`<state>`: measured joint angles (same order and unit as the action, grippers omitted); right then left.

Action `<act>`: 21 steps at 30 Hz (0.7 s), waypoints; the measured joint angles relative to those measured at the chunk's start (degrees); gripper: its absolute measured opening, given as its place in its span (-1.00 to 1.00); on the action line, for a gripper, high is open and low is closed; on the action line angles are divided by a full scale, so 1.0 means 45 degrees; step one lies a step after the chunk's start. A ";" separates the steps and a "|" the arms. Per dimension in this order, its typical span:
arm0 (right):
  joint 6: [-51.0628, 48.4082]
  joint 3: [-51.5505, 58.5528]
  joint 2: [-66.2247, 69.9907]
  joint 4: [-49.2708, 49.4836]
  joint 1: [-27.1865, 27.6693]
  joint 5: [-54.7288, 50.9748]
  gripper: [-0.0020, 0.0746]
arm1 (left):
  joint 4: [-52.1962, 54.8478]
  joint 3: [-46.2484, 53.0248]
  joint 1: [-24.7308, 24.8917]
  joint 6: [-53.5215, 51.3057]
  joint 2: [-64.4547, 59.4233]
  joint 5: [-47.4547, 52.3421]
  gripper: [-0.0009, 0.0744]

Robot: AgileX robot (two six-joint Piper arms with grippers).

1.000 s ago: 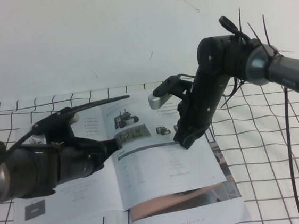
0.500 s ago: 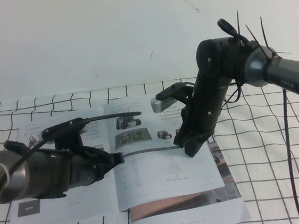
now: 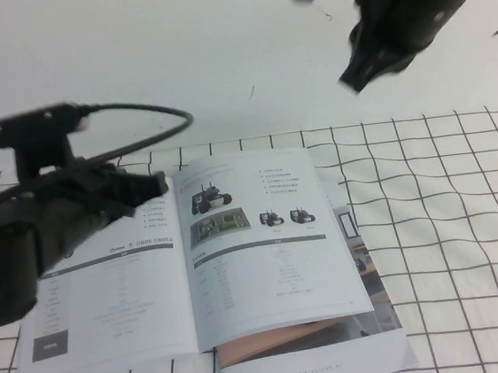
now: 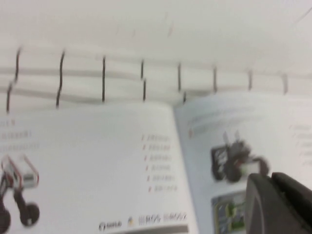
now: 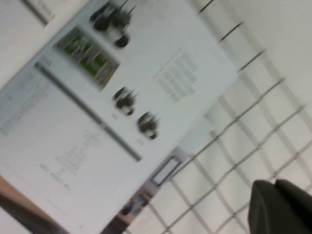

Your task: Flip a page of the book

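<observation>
The book lies open and flat on the gridded white cloth, its white pages showing small wheeled-robot photos and grey bars. The page lies flat on the left, with a small black box near its front corner. My left gripper is shut and empty, raised over the book's far left corner; the left wrist view shows it above the spine and pages. My right gripper is shut and empty, high above the back right. In the right wrist view it hangs over the cloth beside the book.
A lower leaf with a brown photo sticks out under the right page at the front. The gridded cloth spreads to the right. A white wall stands behind. The left arm's cable loops above the book.
Both arms have lifted off the book. The right gripper rose steeply to the upper right. The left arm drew back to the left and up. The book lies unchanged.
</observation>
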<state>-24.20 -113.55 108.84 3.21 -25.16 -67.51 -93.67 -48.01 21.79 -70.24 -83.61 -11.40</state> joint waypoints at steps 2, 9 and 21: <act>0.0021 0.0000 -0.1283 -0.0439 0.0144 0.0245 -0.95 | 0.0046 0.0000 0.0000 -0.0296 0.1260 0.0000 -0.98; -0.0125 0.0491 -0.4518 -0.1052 0.0291 0.0439 -0.95 | 0.0429 0.0519 0.0000 -0.1046 0.5160 0.1328 -0.98; 0.1272 0.8951 -1.1271 -0.4315 0.0291 0.2442 -0.95 | 0.0485 0.3221 0.0000 -0.1799 1.0096 0.2883 -0.98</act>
<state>-18.48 -73.27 58.12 -16.20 -23.85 -56.52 -91.49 -33.52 21.79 -78.34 -38.18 1.57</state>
